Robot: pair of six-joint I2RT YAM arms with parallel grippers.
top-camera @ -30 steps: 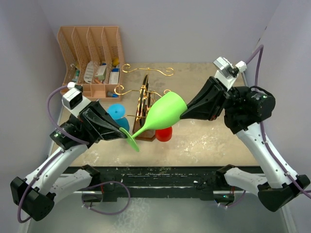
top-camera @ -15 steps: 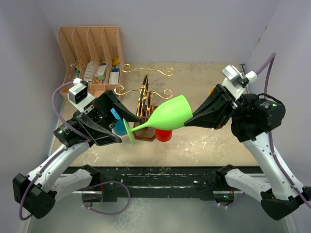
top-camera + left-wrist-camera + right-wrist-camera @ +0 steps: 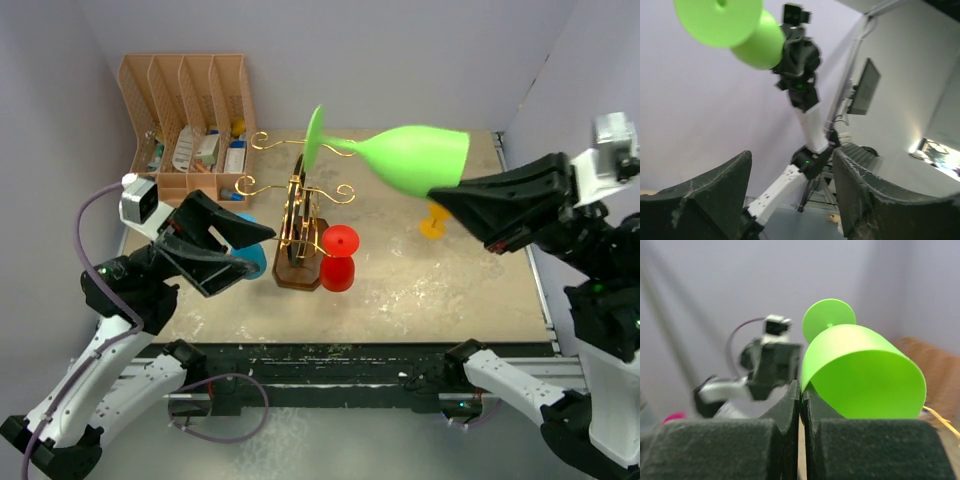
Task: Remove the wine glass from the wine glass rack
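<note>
The green wine glass [image 3: 418, 155] lies sideways in the air, above and to the right of the wine glass rack [image 3: 298, 205], with its foot pointing left. My right gripper [image 3: 447, 193] is shut on the rim of its bowl; in the right wrist view the pads [image 3: 801, 390] pinch the bowl wall of the glass [image 3: 860, 375]. My left gripper [image 3: 255, 252] is open and holds nothing, high above the table, left of the rack. Its wrist view shows the green glass [image 3: 722, 20] far above its spread gripper [image 3: 790, 195].
A red glass [image 3: 338, 257] hangs upside down at the rack's right side. A blue glass [image 3: 250, 258] sits left of the rack, partly hidden by my left fingers. An orange glass [image 3: 433, 222] stands on the table at the right. The peach organiser [image 3: 190, 100] fills the back left corner.
My left gripper opened, let go of the green glass's foot and moved a little toward the back of the table. My right arm lifted the glass up and to the right, away from the rack.
</note>
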